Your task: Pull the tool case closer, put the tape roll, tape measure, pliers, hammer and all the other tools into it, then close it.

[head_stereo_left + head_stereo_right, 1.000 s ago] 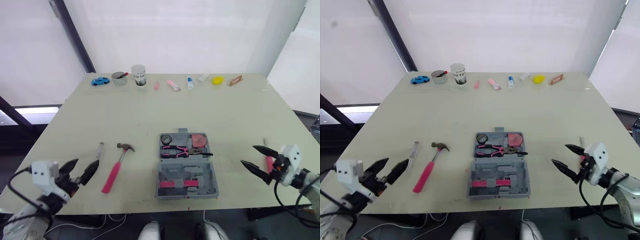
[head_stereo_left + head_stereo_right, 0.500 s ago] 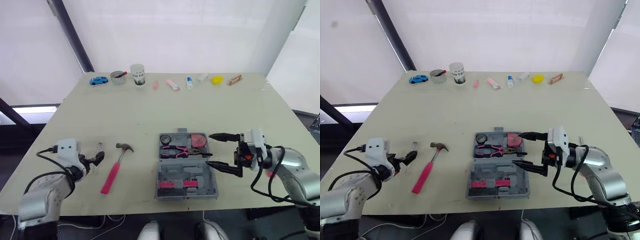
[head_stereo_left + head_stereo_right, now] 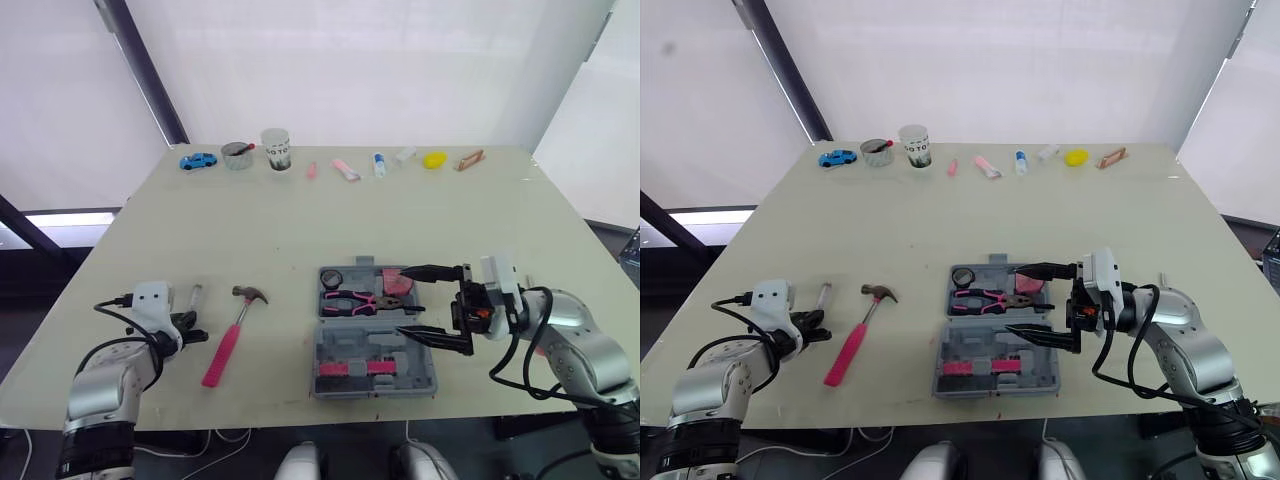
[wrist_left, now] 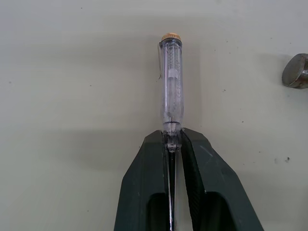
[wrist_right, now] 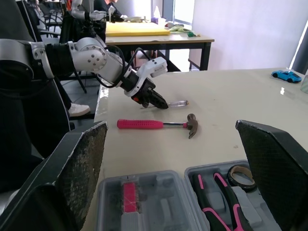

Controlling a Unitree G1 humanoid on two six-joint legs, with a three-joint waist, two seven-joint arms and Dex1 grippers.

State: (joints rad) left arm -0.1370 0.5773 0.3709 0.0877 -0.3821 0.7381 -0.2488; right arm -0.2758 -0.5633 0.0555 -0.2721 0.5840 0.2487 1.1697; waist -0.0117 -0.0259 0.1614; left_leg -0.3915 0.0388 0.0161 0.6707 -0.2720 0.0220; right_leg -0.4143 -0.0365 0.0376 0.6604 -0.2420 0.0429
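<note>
Left end effector (image 4: 174, 144) pinching the clear-handled screwdriver (image 4: 172, 86) by its thin shaft: lift straight up to avoid swivel; right end effector (image 3: 400, 300) spread wide over the open grey plastic tool case (image 3: 375, 362).

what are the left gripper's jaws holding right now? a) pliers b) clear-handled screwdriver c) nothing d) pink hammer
b: the left gripper has its jaws pinched on the shaft of the clear-handled screwdriver, while the pink hammer lies apart beside it.
</note>
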